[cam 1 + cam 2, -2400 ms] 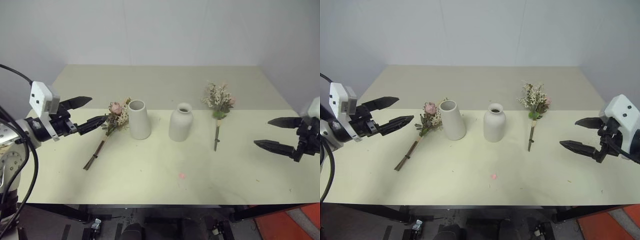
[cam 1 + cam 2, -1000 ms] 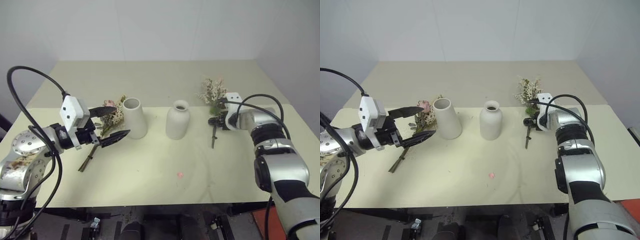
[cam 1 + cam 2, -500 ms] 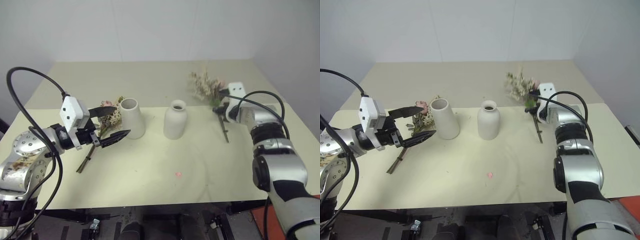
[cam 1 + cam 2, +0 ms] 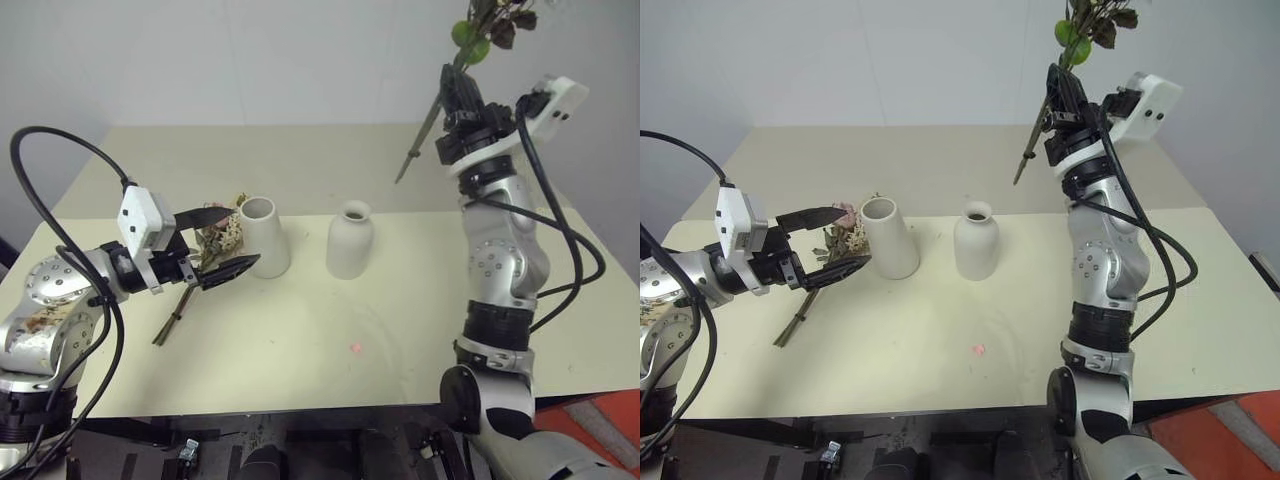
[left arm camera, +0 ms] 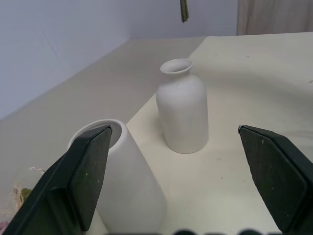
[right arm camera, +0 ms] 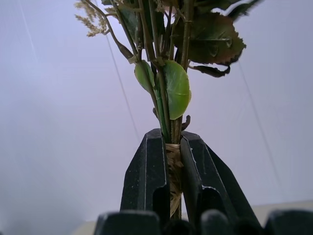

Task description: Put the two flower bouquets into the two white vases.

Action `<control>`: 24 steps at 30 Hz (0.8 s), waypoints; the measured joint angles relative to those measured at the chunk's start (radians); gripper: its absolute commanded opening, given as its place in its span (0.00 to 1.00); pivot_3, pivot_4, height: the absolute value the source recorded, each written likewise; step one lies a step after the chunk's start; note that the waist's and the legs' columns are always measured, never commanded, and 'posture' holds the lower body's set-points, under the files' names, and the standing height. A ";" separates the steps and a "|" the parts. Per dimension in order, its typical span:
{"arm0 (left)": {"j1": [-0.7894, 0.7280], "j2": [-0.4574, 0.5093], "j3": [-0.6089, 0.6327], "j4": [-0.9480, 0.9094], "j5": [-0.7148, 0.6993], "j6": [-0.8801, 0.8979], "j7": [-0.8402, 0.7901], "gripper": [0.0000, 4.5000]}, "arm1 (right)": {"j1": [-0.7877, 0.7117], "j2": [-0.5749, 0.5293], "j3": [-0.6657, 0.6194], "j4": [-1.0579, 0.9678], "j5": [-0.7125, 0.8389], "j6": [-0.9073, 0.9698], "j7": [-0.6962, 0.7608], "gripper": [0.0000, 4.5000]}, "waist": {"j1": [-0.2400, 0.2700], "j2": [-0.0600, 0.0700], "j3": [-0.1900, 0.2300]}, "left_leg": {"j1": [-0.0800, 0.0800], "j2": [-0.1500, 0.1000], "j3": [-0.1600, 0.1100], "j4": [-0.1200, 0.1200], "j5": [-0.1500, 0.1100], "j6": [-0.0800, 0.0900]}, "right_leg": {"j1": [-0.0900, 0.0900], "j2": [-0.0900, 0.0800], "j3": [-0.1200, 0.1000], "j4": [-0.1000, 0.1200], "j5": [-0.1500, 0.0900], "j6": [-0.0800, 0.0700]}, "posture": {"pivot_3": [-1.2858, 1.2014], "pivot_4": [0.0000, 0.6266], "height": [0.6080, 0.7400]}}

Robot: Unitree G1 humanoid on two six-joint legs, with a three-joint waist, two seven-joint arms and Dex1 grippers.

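My right tool (image 6: 174, 169) is clenched on the twine-wrapped stems of a dried bouquet with glossy green leaves (image 4: 1077, 32), held high above the matte cream bench (image 4: 400, 320), its thin stem end hanging free. My left tool (image 4: 228, 243), fingers spread, hovers beside the second dried pink-rose bouquet (image 4: 205, 255) lying flat, just beside the tapered wide-mouthed white ceramic vase (image 4: 263, 236). The rounder narrow-necked white vase (image 4: 349, 240) stands near it.
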 measured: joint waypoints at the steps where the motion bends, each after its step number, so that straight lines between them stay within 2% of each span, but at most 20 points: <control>1: 0.000 -0.001 -0.001 0.001 0.000 -0.001 0.000 1.00 | 0.007 0.008 0.013 -0.007 0.001 0.000 0.000 0.03 | -0.001 0.000 0.000 | 0.000 0.000 0.000 0.000 0.000 0.000 | 0.000 0.000 0.000 0.000 0.000 0.000 | 0.52 0.24 1.00; 12: 0.041 -0.010 0.009 -0.005 0.000 -0.001 0.025 1.00 | 0.044 0.049 0.082 0.076 0.018 -0.032 0.057 0.03 | -0.002 0.000 0.000 | 0.000 0.000 0.000 0.000 0.000 0.000 | 0.000 0.000 0.000 0.000 0.000 0.000 | 0.52 0.24 1.00; 24: 0.056 -0.006 0.028 -0.037 -0.005 0.006 0.042 1.00 | 0.044 0.055 0.140 0.311 -0.056 -0.222 0.215 0.03 | -0.003 0.000 0.000 | 0.001 0.000 0.000 0.000 0.000 0.000 | 0.000 0.000 0.000 0.000 0.000 0.000 | 0.52 0.24 1.00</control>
